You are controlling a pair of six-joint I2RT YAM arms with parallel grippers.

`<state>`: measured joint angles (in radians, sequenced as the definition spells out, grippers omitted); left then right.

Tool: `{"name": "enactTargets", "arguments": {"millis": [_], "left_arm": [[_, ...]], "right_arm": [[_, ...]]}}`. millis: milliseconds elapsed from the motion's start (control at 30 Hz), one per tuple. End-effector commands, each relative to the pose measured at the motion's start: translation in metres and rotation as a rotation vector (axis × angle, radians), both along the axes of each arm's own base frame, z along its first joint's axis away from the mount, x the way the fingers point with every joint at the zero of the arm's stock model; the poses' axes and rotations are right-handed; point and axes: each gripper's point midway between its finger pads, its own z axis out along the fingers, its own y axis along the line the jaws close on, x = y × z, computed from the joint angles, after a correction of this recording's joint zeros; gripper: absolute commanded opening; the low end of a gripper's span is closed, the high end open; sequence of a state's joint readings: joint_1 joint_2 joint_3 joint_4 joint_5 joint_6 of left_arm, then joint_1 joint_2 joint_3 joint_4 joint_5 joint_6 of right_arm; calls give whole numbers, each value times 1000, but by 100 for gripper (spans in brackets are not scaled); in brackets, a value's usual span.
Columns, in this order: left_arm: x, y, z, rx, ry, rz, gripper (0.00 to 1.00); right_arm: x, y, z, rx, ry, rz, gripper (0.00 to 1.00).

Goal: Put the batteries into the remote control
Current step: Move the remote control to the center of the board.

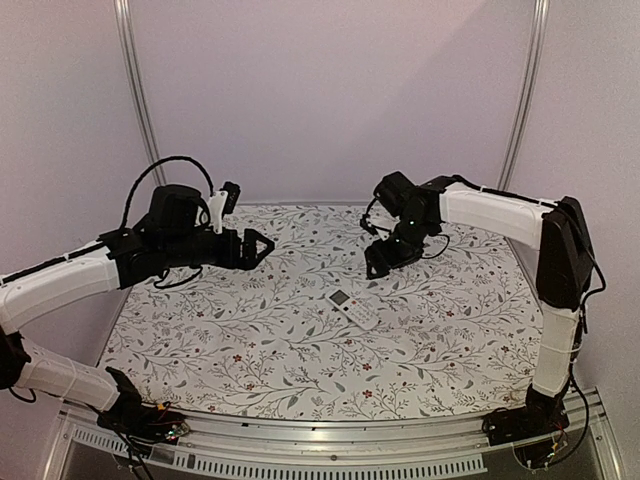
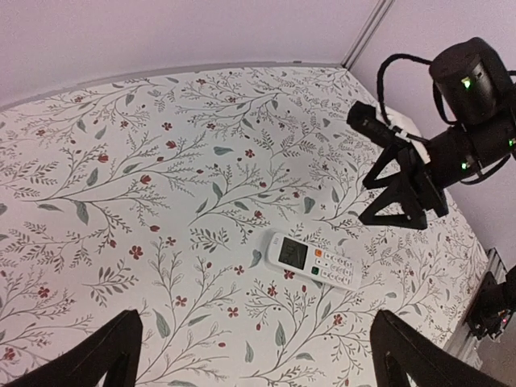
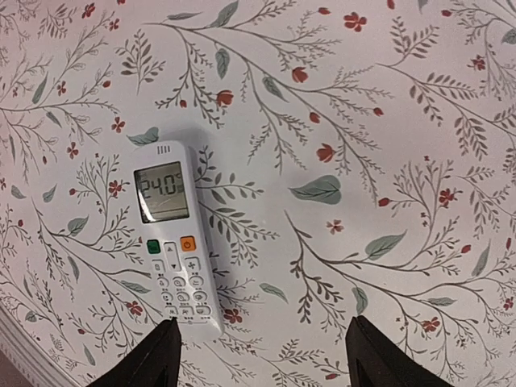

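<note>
Nearest you, the remote control (image 1: 354, 308) lies face up on the floral table cover (image 1: 200, 340), digits showing on its display. Just beyond it, your right gripper (image 3: 262, 359) hovers, fingers spread apart. Your left gripper (image 2: 258, 355), well off to the left, is likewise parted.

Three views above one remote control (image 1: 354, 309)

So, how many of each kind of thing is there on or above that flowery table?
Remote control: 1
Robot grippers: 2, the left gripper and the right gripper, both open
Loose batteries: 0 in view
Total: 3
</note>
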<state>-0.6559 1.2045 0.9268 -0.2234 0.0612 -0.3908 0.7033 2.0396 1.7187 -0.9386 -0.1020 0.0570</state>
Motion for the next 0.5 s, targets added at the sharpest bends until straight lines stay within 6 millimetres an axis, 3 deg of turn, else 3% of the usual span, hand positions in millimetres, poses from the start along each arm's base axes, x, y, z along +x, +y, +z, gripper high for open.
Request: {"name": "enactTargets", "arguments": {"millis": [0, 200, 467], "left_arm": [[2, 11, -10, 26, 13, 41, 99], [8, 18, -15, 81, 43, 91, 99], [13, 24, -21, 112, 59, 135, 100]], "right_arm": [[17, -29, 7, -24, -107, -64, 70], [17, -50, -22, -163, -137, -81, 69], [4, -45, -55, -225, -100, -36, 69]]}}
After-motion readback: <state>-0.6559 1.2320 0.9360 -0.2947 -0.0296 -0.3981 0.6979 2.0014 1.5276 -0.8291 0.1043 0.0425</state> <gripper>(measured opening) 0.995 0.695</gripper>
